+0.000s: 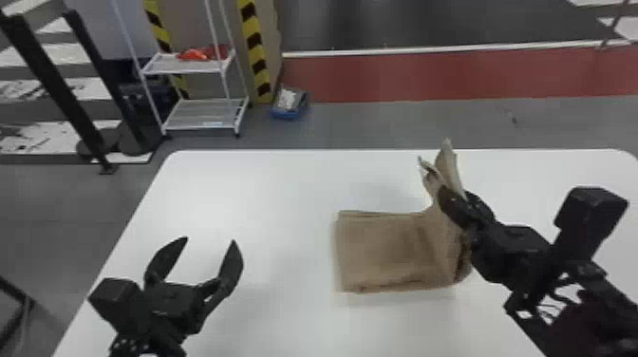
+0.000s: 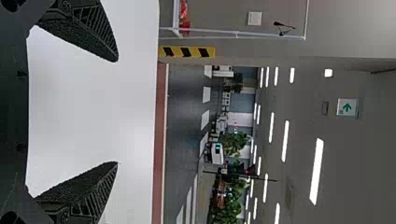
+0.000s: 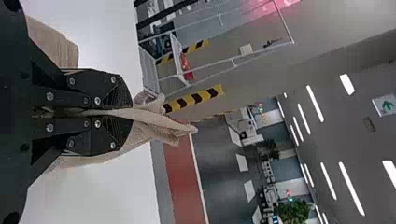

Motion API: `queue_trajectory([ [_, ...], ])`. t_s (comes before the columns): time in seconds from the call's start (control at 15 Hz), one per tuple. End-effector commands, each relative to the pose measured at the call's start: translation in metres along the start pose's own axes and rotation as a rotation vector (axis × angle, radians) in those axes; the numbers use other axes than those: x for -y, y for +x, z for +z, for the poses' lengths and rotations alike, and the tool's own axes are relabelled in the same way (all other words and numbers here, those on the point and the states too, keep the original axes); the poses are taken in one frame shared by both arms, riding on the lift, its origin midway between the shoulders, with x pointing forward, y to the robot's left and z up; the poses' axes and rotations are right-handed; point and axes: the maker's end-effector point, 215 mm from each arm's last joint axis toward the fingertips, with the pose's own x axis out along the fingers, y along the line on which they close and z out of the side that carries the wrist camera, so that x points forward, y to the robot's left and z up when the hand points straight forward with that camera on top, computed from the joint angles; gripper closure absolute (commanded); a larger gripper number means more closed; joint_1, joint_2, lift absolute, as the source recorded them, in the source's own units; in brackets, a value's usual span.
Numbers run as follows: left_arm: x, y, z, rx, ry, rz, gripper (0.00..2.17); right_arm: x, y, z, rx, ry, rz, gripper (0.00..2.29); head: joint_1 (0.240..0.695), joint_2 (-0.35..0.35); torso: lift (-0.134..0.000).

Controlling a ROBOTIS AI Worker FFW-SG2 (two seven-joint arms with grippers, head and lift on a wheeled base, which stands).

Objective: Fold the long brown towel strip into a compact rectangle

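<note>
Taking twelve o'clock as the far edge of the tabletop (image 1: pixel 247 185) in the head view, the brown towel (image 1: pixel 389 251) lies a little toward three o'clock from the middle, as a folded, layered block. Its nine o'clock edge is fairly straight, its twelve o'clock edge shows stacked layers, and its six o'clock edge is slightly wavy. Its three o'clock end is pulled up and bunched into the right gripper (image 1: pixel 452 193), whose jaws are closed with cloth pinched between them; loose tips of the towel stick out past them toward twelve o'clock. The left gripper (image 1: pixel 210 239) is over the tabletop at about eight o'clock, its jaws spread wide with nothing between them. White surface gives broad room between it and the towel's nine o'clock edge, with more toward ten and eleven and a strip from the towel to the far edge. Toward four o'clock the right arm (image 1: pixel 527 256) is in the way, covering that part of the tabletop and overlapping the towel's raised end. Past the far edge, toward eleven, stand a white shelf rack (image 1: pixel 204 115) with a red item (image 1: pixel 194 54) on it, yellow-and-black striped posts (image 1: pixel 255 47) and a blue container (image 1: pixel 288 114) on the floor; black posts (image 1: pixel 52 83) rise toward ten.
</note>
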Motion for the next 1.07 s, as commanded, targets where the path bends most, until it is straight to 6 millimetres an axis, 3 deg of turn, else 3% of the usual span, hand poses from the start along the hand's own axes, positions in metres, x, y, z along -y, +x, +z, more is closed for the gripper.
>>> queue_trajectory([
  [0.0, 0.002, 0.0, -0.002, -0.003, -0.007, 0.0, 0.09, -0.051, 0.016, -0.022, -0.043, -0.052, 0.064, 1.99, 0.695, 0.176, -0.11],
  [0.07, 0.002, 0.0, -0.004, -0.007, -0.009, 0.0, 0.09, -0.07, 0.023, -0.038, -0.073, -0.09, 0.079, 1.99, 0.695, 0.219, -0.11],
  [0.2, 0.002, 0.0, -0.005, -0.007, -0.013, -0.001, 0.09, -0.091, 0.03, -0.066, -0.122, -0.125, 0.1, 1.97, 0.695, 0.262, -0.11],
  [0.27, 0.001, 0.0, -0.006, -0.009, -0.013, 0.001, 0.09, -0.095, 0.03, -0.075, -0.139, -0.126, 0.107, 1.85, 0.695, 0.279, -0.11],
  [0.33, 0.0, -0.001, -0.007, -0.011, -0.014, 0.003, 0.09, -0.1, 0.03, -0.081, -0.15, -0.127, 0.115, 1.45, 0.695, 0.31, -0.11],
  [0.4, -0.001, -0.001, -0.009, -0.014, -0.016, 0.004, 0.09, -0.104, 0.03, -0.087, -0.162, -0.126, 0.123, 0.48, 0.695, 0.323, -0.11],
  [0.47, -0.001, 0.0, -0.01, -0.016, -0.018, 0.003, 0.09, -0.109, 0.03, -0.089, -0.162, -0.123, 0.133, 0.0, 0.695, 0.331, -0.11],
  [0.6, 0.001, -0.001, -0.012, -0.017, -0.02, -0.004, 0.09, -0.121, 0.03, -0.073, -0.082, -0.101, 0.167, 0.0, 0.695, 0.35, -0.11],
  [0.8, 0.003, -0.001, -0.012, -0.017, -0.024, -0.011, 0.09, -0.111, 0.036, -0.062, -0.043, -0.075, 0.16, 0.11, 0.695, 0.35, -0.11],
  [0.93, 0.005, 0.0, -0.013, -0.019, -0.027, -0.017, 0.09, -0.101, 0.05, -0.069, -0.07, -0.091, 0.149, 0.73, 0.695, 0.35, -0.11],
  [1.0, 0.005, 0.0, -0.012, -0.016, -0.027, -0.019, 0.09, -0.094, 0.057, -0.076, -0.096, -0.11, 0.135, 1.44, 0.695, 0.345, -0.11],
])
